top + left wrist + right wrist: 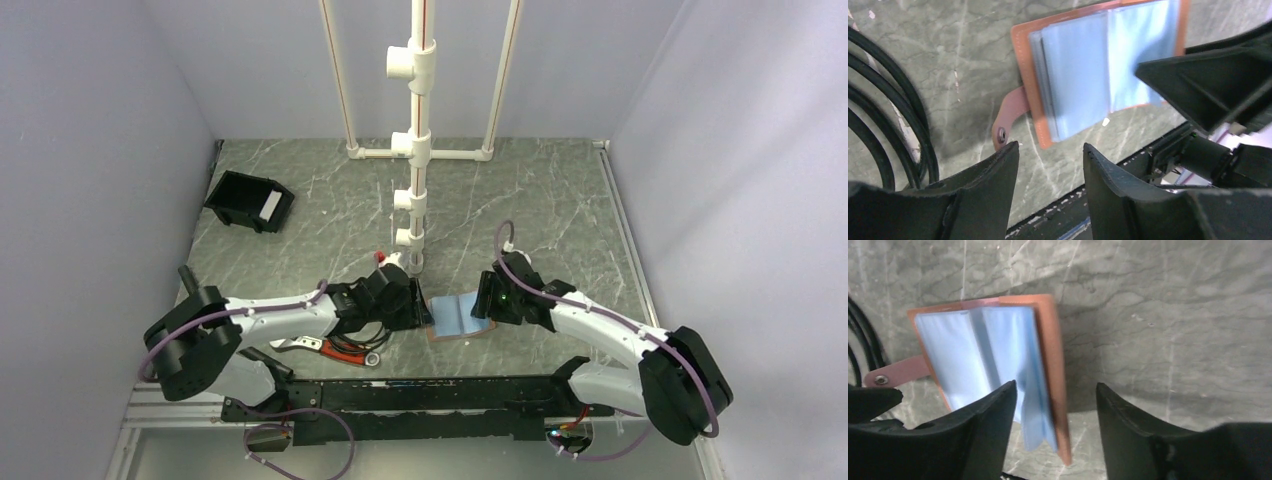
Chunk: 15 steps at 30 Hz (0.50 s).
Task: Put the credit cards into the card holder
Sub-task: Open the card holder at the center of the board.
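Card holder (pixel 460 317) lies spread open on the marble-patterned table (pixel 560 200), near the middle of the front edge, with light-blue sleeves facing up inside a brown rim. Its long axis runs from 9 to 3 o'clock in the top view, and the fold crosses it from 12 to 6. The snap tab (pixel 1009 116) juts from the left end toward 8 o'clock. At the right end the blue leaves stand ruffled rather than flat.

Your left gripper (pixel 1050 150) hangs over bare table just off the holder's 7 o'clock corner, beside the tab, its jaws moderately parted and holding nothing. Your right gripper (pixel 1055 387) sits over the holder's 3 o'clock end, jaws likewise apart and empty. One finger (pixel 973 430) is in front of the blue leaves; whether it touches them you cannot tell.

Black cables (pixel 893 110) loop on the table at 8 o'clock of the holder. A white pipe frame (pixel 420 150) stands at 12 o'clock. A black bin (pixel 248 200) rests well apart at 10 o'clock, with a pale flat piece inside, too small to name.
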Tool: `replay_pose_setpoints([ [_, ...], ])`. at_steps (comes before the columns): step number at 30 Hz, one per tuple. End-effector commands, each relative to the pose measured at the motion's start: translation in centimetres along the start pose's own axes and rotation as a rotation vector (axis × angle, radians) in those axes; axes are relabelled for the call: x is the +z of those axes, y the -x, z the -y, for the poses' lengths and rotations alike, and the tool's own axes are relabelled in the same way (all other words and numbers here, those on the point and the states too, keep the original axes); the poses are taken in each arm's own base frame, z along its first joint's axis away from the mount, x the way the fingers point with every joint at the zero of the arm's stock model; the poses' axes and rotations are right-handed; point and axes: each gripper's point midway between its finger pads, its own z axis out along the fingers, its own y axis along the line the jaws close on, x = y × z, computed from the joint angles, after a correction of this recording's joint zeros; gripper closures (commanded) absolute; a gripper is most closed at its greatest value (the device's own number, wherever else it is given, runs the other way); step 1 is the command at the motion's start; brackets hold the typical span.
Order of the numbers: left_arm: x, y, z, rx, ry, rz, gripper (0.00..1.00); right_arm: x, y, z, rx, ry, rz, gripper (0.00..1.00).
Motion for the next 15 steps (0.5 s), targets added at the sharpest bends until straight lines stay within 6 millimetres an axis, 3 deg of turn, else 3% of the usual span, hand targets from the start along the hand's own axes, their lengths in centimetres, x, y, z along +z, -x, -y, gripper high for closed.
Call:
replay_pose_setpoints([
  [1, 1.3, 0.4, -0.7, -0.037, 0.031, 0.031, 0.45, -1.8, 2.2, 0.5, -0.076, -0.106, 0.058, 0.33],
  [5, 1.8, 0.1, -2.3, -0.042, 0.074, 0.037, 0.39, -3.9, 3.5, -1.3, -0.179, -0.128, 0.108, 0.24],
  [8, 2.2, -0.3, -3.0, -0.047, 0.083, 0.036, 0.39, -5.0, 3.8, -4.4, -0.299, -0.082, 0.128, 0.23],
  [12, 2.6, -0.7, -3.6, -0.037, 0.100, 0.026, 0.43, -4.1, 1.7, -8.8, -0.341, 0.124, 0.053, 0.26],
  [15, 2.8, -0.7, -3.9, -0.021, 0.115, 0.019, 0.57, -2.7, 0.3, -9.4, -0.311, 0.176, 0.013, 0.38],
])
